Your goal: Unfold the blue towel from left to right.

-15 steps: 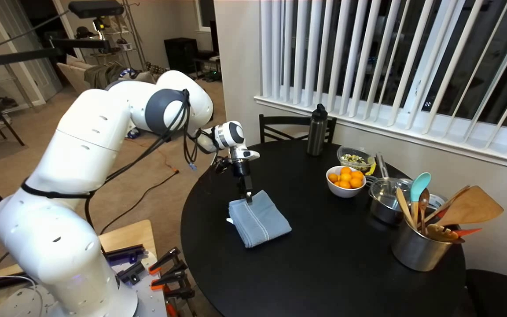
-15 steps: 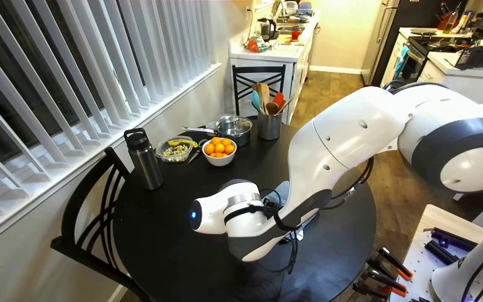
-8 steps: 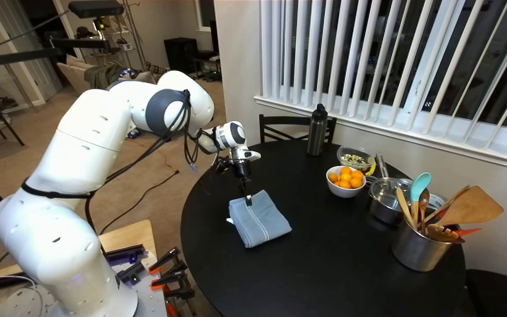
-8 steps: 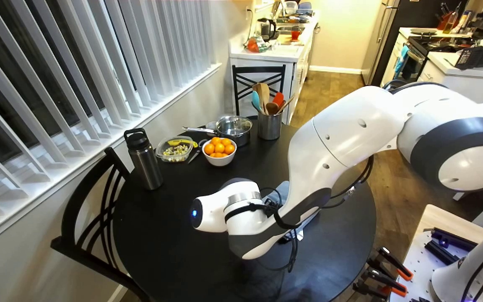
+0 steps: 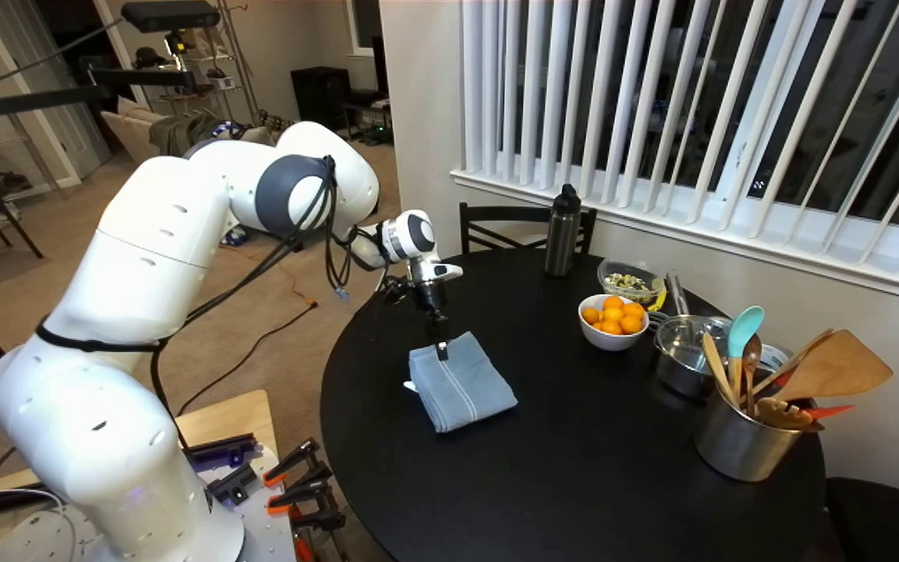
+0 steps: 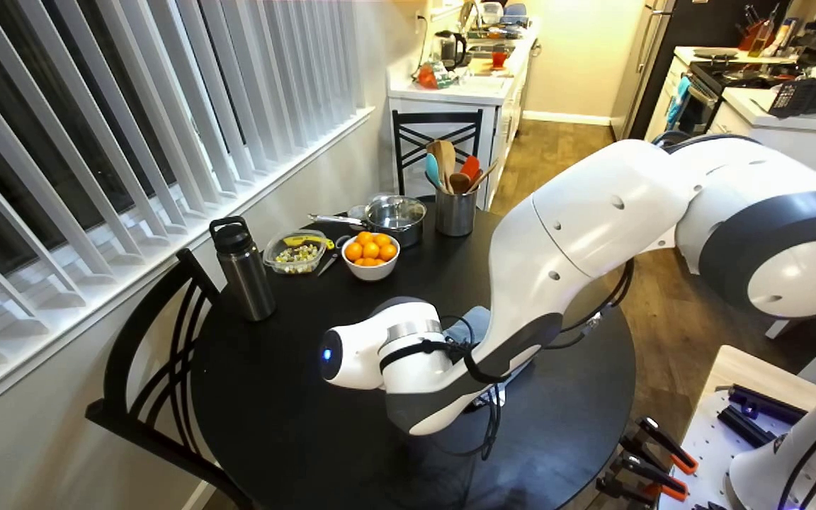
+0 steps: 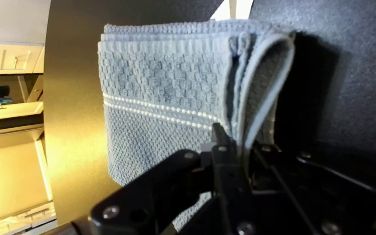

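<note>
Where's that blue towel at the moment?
In an exterior view, the blue towel lies folded on the left part of the black table, lower left of the bowl of oranges; the end effector grips a fold at its edge.

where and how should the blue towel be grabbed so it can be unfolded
Probably pinch the blue towel at its right edge in the wrist view, from above, jaws straddling it: the layers there bow into an open loop, while the rest lies folded flat. The gripper holds it there.
</note>
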Tool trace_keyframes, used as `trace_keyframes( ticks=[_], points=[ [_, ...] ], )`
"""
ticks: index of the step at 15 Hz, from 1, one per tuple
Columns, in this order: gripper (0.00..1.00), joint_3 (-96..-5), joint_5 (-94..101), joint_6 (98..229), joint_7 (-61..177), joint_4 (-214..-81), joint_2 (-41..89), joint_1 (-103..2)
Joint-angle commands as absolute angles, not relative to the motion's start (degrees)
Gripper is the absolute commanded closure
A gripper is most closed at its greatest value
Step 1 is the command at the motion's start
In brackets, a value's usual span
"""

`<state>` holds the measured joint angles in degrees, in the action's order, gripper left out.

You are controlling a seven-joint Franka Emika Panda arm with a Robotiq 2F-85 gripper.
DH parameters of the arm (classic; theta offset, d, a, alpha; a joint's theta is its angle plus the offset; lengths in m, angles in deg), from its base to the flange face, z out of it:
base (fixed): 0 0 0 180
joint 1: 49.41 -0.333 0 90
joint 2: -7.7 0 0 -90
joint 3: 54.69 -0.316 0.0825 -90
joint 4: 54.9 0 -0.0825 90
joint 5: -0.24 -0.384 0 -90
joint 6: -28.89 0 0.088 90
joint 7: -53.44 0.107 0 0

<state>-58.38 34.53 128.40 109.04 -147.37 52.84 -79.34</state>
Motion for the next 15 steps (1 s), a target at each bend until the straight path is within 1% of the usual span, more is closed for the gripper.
trace_keyframes(
  ticks=[1,8,12,15],
  points=[
    [0.97,-59.20,34.25,131.63,106.19,-153.02,46.82,-76.86],
    [0.97,-59.73,31.61,136.65,99.45,-157.72,40.48,-72.15],
    [0.97,-60.23,29.88,138.04,94.88,-156.11,42.50,-72.29],
    [0.97,-60.75,29.73,136.86,92.94,-153.38,46.01,-74.24]
  ],
)
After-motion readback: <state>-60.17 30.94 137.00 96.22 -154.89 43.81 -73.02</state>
